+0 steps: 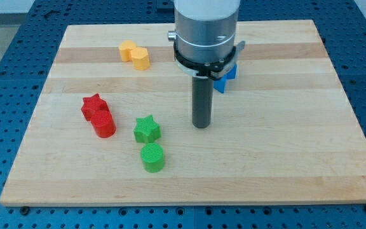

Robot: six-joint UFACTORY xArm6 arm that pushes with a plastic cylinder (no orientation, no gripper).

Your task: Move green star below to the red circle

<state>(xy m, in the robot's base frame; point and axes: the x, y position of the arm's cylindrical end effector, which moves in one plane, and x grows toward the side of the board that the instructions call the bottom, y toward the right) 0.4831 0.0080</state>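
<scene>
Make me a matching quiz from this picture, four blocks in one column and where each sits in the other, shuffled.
1. green star
2. red circle
3. yellow blocks
4. blue blocks

a. behind the arm, mostly hidden
b. touching the red star
c. just above the green circle
d. near the view's top

My tip is right of the green star, apart.

Pairs: 1-c, 2-b, 3-d, 4-a

The wooden board (284, 159) carries red (94, 105), green (147, 129), yellow (135, 55) blocks (two blue (227, 75), seemingly half hidden).
</scene>
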